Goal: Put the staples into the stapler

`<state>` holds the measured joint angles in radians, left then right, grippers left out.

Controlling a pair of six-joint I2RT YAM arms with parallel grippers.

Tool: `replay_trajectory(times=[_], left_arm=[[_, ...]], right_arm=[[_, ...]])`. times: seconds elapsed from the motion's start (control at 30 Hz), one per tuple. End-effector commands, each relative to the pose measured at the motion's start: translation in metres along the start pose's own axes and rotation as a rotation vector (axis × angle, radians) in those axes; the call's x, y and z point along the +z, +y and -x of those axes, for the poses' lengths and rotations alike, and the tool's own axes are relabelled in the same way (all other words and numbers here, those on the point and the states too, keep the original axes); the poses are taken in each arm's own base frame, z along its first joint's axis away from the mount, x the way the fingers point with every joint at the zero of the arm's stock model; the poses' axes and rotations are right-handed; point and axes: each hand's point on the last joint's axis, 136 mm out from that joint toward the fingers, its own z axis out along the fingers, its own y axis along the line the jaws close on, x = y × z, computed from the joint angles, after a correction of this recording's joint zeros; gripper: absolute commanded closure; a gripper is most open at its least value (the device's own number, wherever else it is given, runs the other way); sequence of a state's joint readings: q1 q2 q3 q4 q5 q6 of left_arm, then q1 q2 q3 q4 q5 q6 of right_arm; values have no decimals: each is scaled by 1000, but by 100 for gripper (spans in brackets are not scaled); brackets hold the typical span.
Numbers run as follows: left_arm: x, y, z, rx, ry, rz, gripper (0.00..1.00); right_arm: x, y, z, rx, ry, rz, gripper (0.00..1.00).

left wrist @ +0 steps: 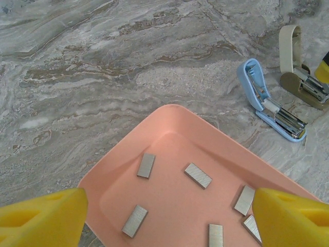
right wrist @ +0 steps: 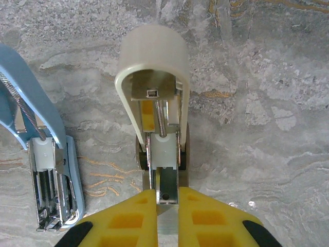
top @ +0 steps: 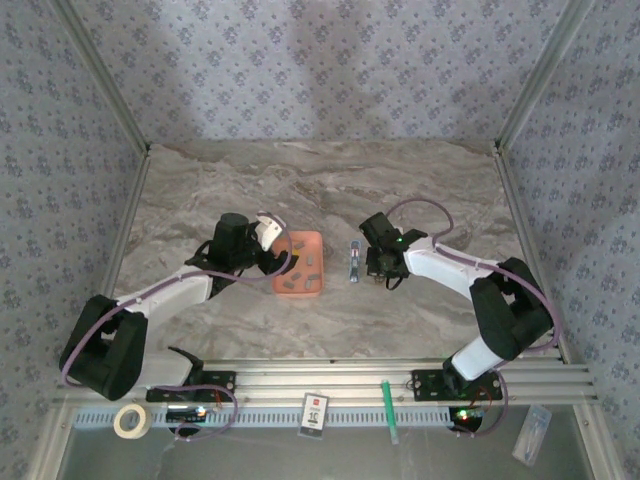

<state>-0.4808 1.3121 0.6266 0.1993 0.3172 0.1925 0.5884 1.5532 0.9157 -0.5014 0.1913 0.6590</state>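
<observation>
Staples [top: 309,263] lie scattered in the orange tray [top: 305,243] on the counter [top: 300,180] in the top view. The blue stapler [top: 354,262] is just right of the tray. The left end effector [top: 280,262] sits at the tray's left edge, and the right end effector [top: 385,272] is just right of the stapler.

On the left wrist view, several staples [left wrist: 198,175] rest flat and apart in the tray [left wrist: 169,123]. The left end effector [left wrist: 169,206] hangs over them wide open and holds nothing. Past the tray's far corner the stapler [left wrist: 270,103] lies open, silver rail exposed, beside a cream stapler [left wrist: 300,72].

On the right wrist view, the right end effector [right wrist: 167,211] is pinched closed on a thin grey strip [right wrist: 167,229] at the near end of the open cream stapler [right wrist: 157,77]. The stapler [right wrist: 46,154] lies open just left, apart from it.
</observation>
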Motion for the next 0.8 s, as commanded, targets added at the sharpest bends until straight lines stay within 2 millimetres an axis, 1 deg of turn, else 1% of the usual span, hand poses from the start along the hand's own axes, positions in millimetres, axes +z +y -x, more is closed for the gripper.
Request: replay_trajectory(times=[0.0,0.17,0.77], left_arm=[[1,-2,8,1,-23,-11,16],[1,-3,9,1,-25,-15,16],[1,-2,9,4,-23,-14,17]], right_arm=[[1,-2,1,-17,0,-10,87],[-1,-2,0,-21,-2,-10,87],[9,0,-3,-26,32,-15,88]])
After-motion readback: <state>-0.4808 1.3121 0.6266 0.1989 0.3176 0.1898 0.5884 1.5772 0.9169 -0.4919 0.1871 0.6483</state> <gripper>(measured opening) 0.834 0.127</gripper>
